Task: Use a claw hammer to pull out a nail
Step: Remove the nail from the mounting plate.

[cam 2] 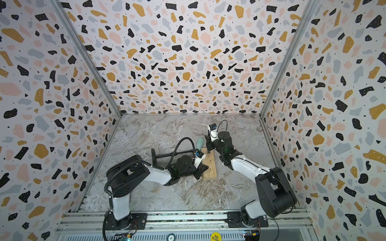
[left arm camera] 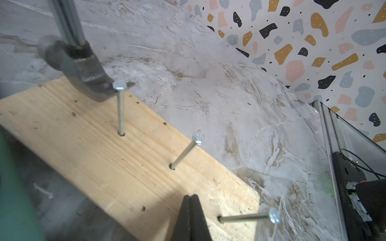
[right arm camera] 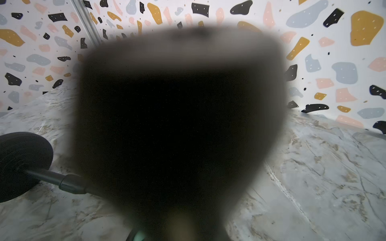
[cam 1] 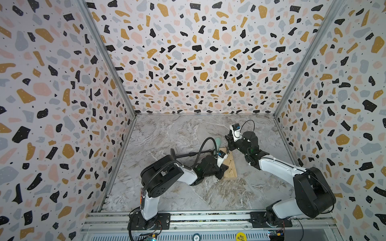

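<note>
Your claw hammer (left arm camera: 83,71) has a dull grey metal head and a slim shaft. Its forked claw sits under the head of the nail (left arm camera: 120,108) at the far end of the wooden block (left arm camera: 83,150). Your right hand (cam 1: 229,144) grips the handle; your left hand (left arm camera: 192,201) is closed, empty, tips on the block. The handle is cut off in the left wrist view, and a dark blur covers most of the right wrist view.
</note>
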